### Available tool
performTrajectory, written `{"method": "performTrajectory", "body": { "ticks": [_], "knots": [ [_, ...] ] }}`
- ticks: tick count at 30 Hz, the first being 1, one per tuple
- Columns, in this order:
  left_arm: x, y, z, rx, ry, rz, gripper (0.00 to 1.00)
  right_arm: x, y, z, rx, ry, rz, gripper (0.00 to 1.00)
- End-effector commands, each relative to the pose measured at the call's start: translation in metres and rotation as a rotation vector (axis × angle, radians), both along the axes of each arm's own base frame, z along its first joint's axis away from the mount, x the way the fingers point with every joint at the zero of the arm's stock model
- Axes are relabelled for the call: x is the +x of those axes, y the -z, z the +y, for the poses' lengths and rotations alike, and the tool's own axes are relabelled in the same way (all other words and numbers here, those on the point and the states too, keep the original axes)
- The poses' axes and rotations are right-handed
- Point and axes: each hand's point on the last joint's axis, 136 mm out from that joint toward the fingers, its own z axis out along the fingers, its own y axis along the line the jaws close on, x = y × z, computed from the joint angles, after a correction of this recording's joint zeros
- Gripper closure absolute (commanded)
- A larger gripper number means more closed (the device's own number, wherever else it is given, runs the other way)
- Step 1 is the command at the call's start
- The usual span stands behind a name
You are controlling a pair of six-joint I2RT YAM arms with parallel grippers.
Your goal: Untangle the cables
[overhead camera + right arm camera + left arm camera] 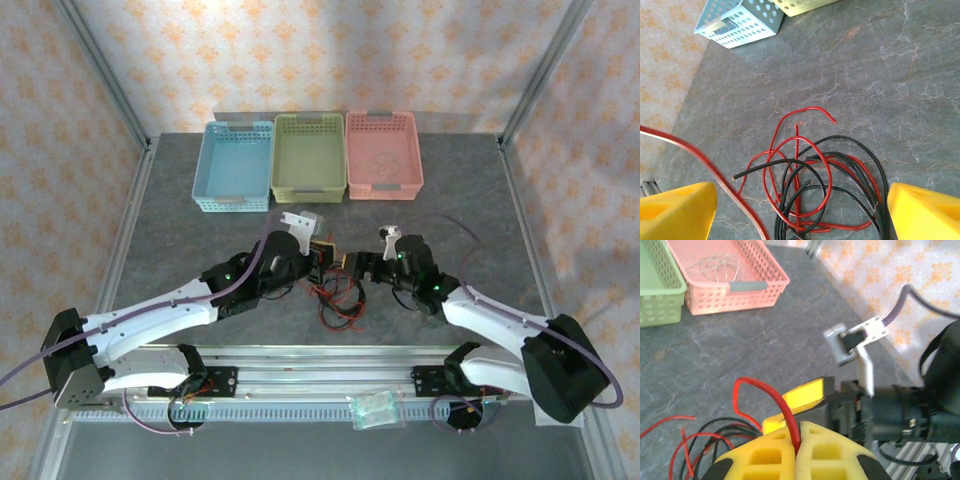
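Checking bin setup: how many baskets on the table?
3, in a row at the far side of the table: blue basket left, green basket middle, pink basket right. None appears hidden.

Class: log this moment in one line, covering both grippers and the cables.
left gripper: shut on red cable | right gripper: open above tangle | tangle: red and black cables on table | pink basket: pale cable inside

Grey table point(180, 245): tangled cables point(338, 300), three baskets point(310, 189).

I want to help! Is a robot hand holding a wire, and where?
The left gripper pinches a red cable where it loops up; the right gripper holds nothing.
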Motion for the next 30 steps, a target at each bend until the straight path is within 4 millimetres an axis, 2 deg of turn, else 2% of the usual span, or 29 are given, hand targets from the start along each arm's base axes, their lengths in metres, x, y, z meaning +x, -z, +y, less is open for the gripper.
{"method": "performTrajectory", "body": {
  "ticks": [1,6,11,24,26,28,30],
  "knots": [
    [0.001,-0.034,-0.002,-0.053,0.003,-0.057,1.00,0.011,-0.025,0.017,0.072,-0.033,-0.061,0.15],
    [0.000,-0.057,-0.011,-0.089,0.036,-0.076,1.00,0.017,-0.019,0.030,0.092,-0.042,-0.038,0.23],
    [-0.001,-0.081,-0.014,-0.099,0.060,-0.102,1.00,0.023,-0.013,0.034,0.106,-0.014,-0.026,0.30],
    [0.004,-0.140,-0.012,-0.128,0.048,-0.211,1.00,0.016,-0.007,0.056,0.143,-0.079,0.006,0.35],
    [0.007,-0.146,-0.009,-0.118,0.029,-0.229,1.00,0.019,-0.003,0.049,0.119,-0.026,0.015,0.36],
    [0.010,-0.153,-0.008,-0.111,0.019,-0.247,1.00,0.028,0.004,0.027,0.052,0.105,0.022,0.36],
    [0.011,-0.161,-0.006,-0.111,0.004,-0.261,1.00,0.042,0.011,-0.016,-0.059,0.344,0.023,0.36]
  ]
}}
